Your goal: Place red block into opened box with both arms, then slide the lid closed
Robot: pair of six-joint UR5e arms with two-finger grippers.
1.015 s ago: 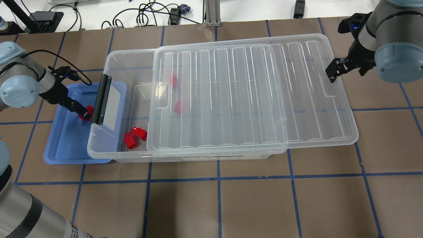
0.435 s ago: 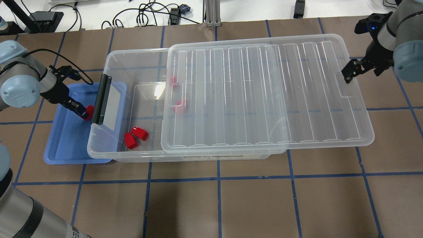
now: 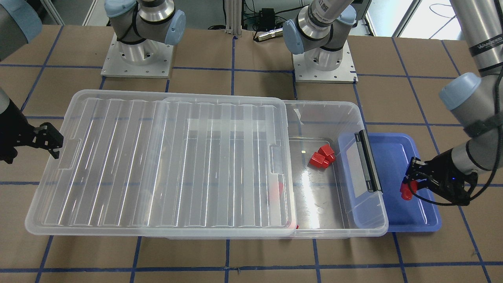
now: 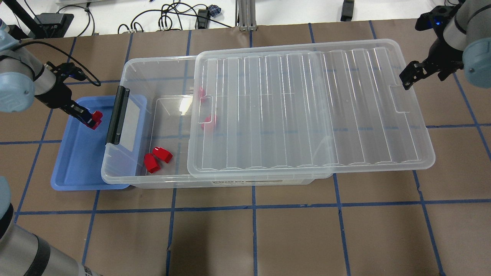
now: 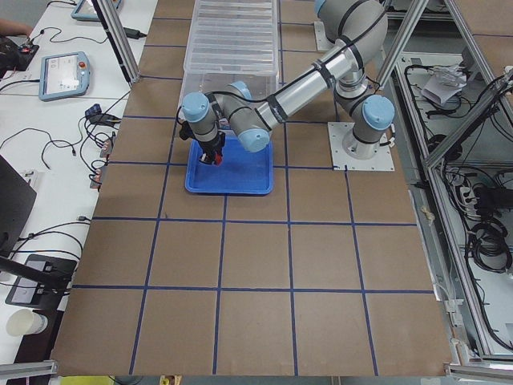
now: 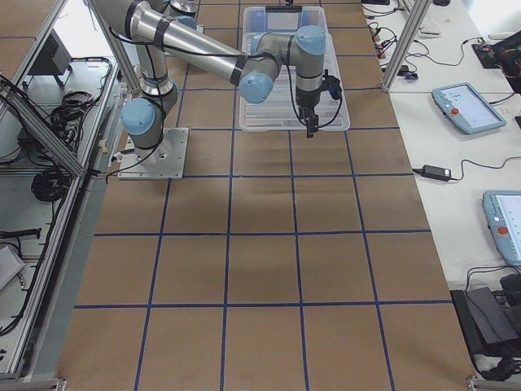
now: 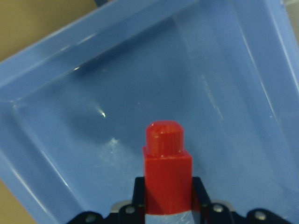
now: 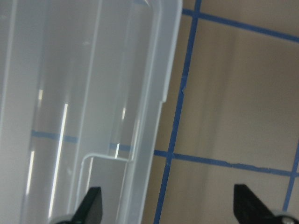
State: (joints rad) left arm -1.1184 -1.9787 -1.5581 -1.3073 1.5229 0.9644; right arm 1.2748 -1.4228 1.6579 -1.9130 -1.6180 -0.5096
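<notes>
The left gripper is clamped on the red block above the blue tray, left of the box: carry it high over the black latch (the rim stands proud) and release over the open left end. The right gripper, jaws apart, hangs at the right edge of the lid. Brown table, blue tape grid; cables beyond

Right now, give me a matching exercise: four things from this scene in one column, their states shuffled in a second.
Things:
1. left hand
2. right hand
3. lid
4. blue tray

States:
A. open, at the lid's short end
B. partly under the latch end of the box
C. shut on a red block
D. offset along the box, leaving one end uncovered

Pairs: 1-C, 2-A, 3-D, 4-B
</notes>
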